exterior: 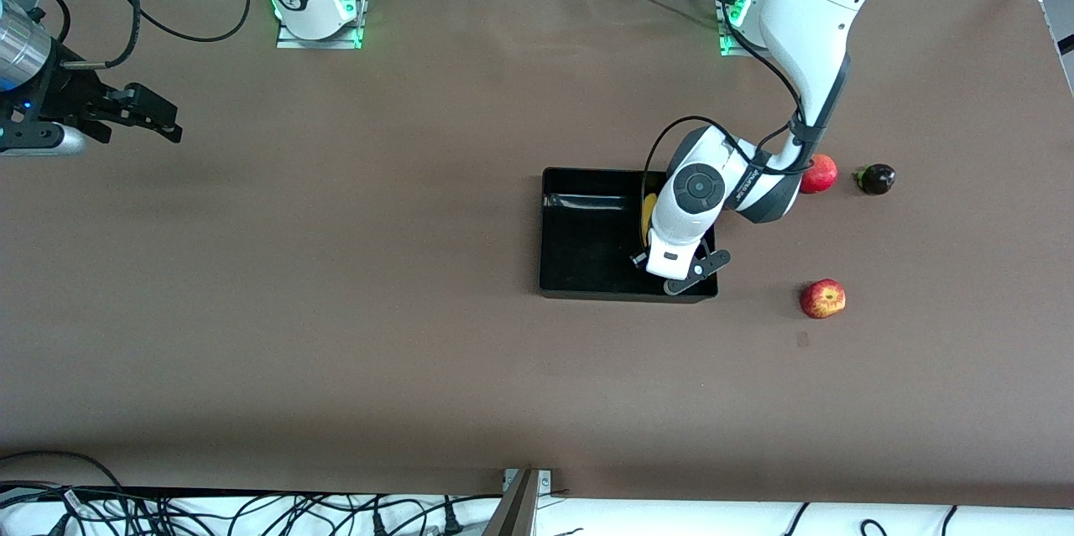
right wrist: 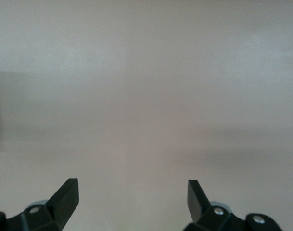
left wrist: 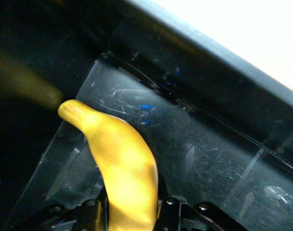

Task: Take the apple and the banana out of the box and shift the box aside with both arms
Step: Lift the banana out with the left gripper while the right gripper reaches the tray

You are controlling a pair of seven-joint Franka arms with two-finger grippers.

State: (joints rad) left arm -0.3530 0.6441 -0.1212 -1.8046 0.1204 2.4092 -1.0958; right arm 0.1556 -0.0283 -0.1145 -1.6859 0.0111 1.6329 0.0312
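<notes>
The black box (exterior: 587,268) sits on the brown table toward the left arm's end. My left gripper (exterior: 646,257) reaches down into it and is shut on the yellow banana (exterior: 648,213). In the left wrist view the fingers (left wrist: 171,211) clamp both sides of the banana (left wrist: 122,163), whose tip hangs low over the box floor (left wrist: 194,159). The red apple with yellow patches (exterior: 822,299) lies on the table beside the box, at the left arm's end and nearer to the front camera. My right gripper (exterior: 159,121) waits open and empty above bare table at the right arm's end; its fingers (right wrist: 64,197) stand wide apart.
A round red fruit (exterior: 821,174), partly hidden by the left arm, and a small dark fruit (exterior: 877,179) lie beside the box, farther from the front camera than the apple. Cables hang along the table's front edge.
</notes>
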